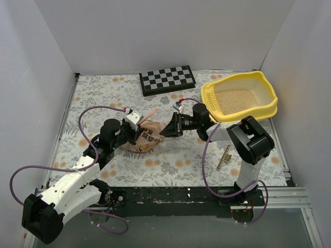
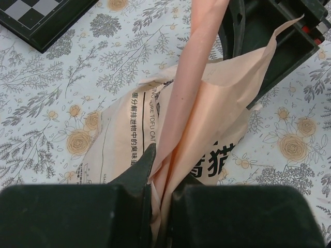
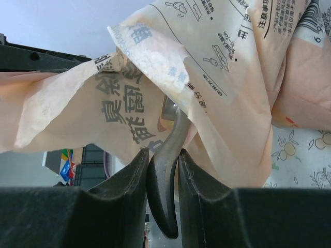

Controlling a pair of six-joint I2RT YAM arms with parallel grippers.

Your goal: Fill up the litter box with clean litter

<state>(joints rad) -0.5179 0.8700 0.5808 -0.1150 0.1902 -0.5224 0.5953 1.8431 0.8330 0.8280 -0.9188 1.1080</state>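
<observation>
The yellow litter box (image 1: pixel 208 98) sits upright at the far right of the counter (image 1: pixel 103 98), holding a seemingly shallow bed of pale beige litter (image 1: pixel 235 99).

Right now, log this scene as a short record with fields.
left fingers: pinched shut on a fold of the peach bag
right fingers: clamped on the dark scoop handle, its far end hidden behind the bag's paper
bag: between the two arms, low over the floral table
litter box: yellow, far right, holding some clean litter
checkerboard: far centre, apart from both arms
</observation>
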